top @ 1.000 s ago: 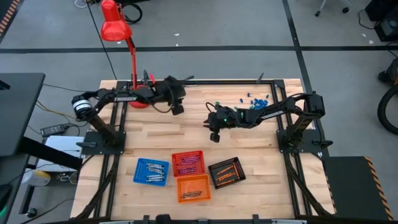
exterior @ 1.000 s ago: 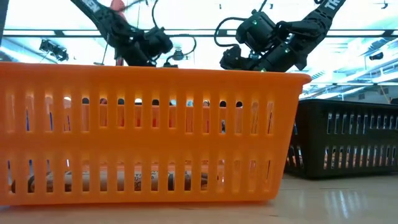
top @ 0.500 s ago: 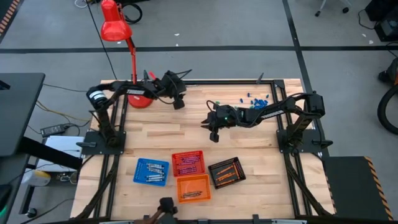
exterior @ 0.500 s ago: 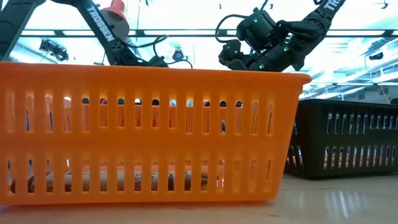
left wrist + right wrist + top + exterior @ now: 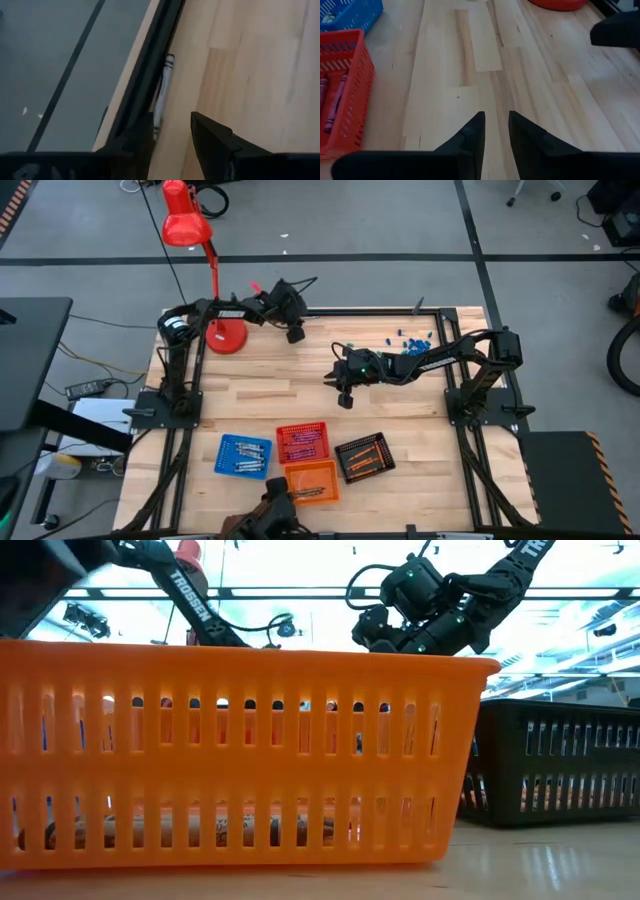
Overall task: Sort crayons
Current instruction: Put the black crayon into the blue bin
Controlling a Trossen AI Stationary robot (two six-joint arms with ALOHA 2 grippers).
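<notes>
From my low camera, the orange tray (image 5: 240, 750) fills the near foreground, and I can make out crayons (image 5: 190, 832) lying along its floor through the slots; the black tray (image 5: 560, 765) sits just beside it. Looking down from overhead, I count four small trays near the front edge of the table (image 5: 300, 385): the orange one (image 5: 311, 481) nearest, then the blue tray (image 5: 243, 456), the red tray (image 5: 302, 443) and the black one (image 5: 364, 457), each with crayons inside. A dark shape (image 5: 262, 518), which I can't identify, pokes in at the table's front edge. Farther in, my right gripper (image 5: 345, 395) hangs over bare wood at mid-table; in its wrist camera its fingers (image 5: 470, 132) stand a little apart with nothing between them, and magenta crayons (image 5: 335, 102) show inside the red tray. At the far edge, my left gripper (image 5: 295, 333) reaches over the table's rear rim beside the red lamp (image 5: 205, 250). Its wrist camera shows the fingers (image 5: 207, 135) spread and empty, with one grey crayon (image 5: 162, 90) lying tight against the dark frame rail (image 5: 147, 70) just ahead of them. A scatter of small blue bits (image 5: 410, 340) lies at the far right.
</notes>
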